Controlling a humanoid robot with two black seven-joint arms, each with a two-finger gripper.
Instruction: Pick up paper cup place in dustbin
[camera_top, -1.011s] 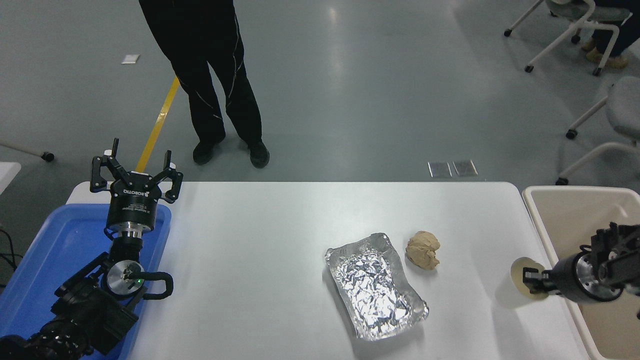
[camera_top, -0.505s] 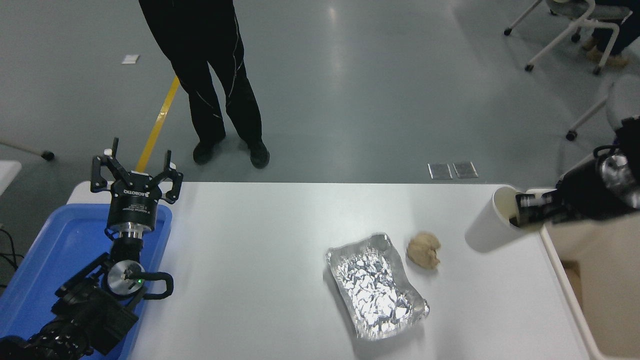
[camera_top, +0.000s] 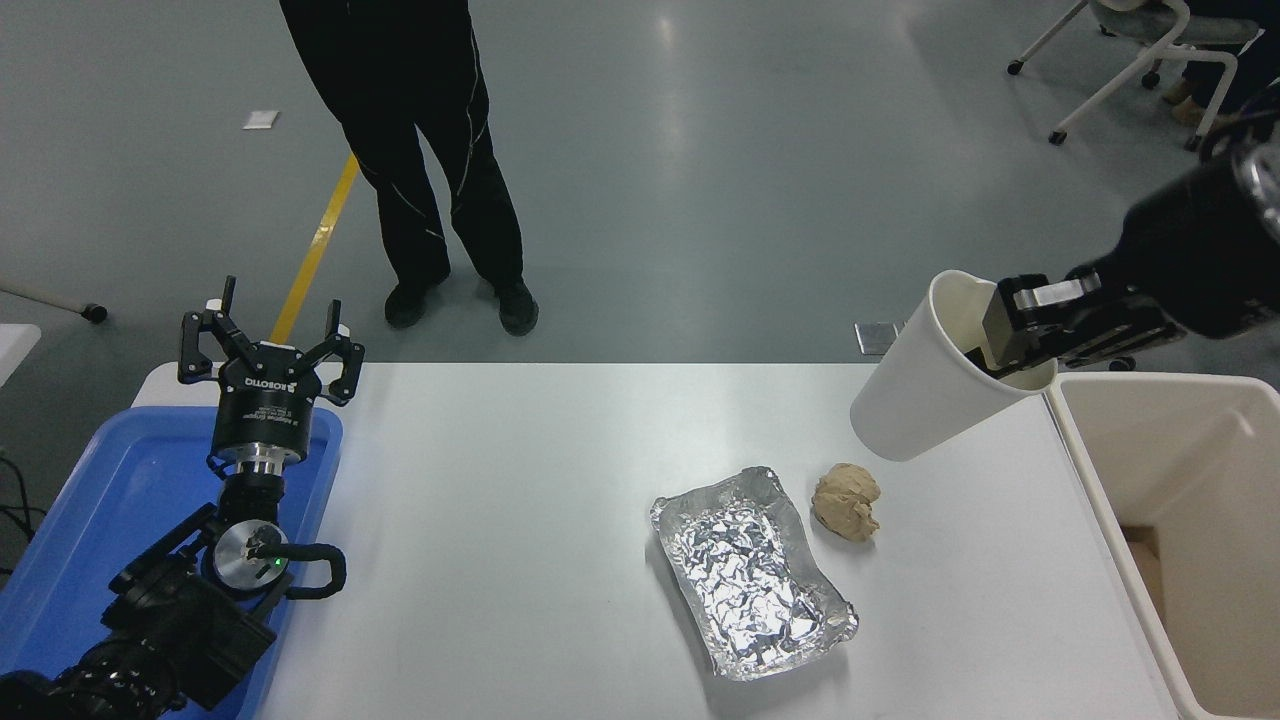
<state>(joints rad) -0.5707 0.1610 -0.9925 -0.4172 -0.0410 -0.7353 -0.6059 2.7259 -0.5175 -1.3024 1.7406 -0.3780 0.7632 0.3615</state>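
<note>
Currently I have the paper cup (camera_top: 925, 400) lifted clear of the table (camera_top: 520, 520), tilted, with my right gripper (camera_top: 1015, 335) clamped on its rim, one finger inside. Pickup is done. Remaining: carry it right over the dustbin (camera_top: 1085, 470), just beside it, and release. My left gripper (camera_top: 270, 335) sits parked, fingers spread, above the blue tray (camera_top: 120, 480).
</note>
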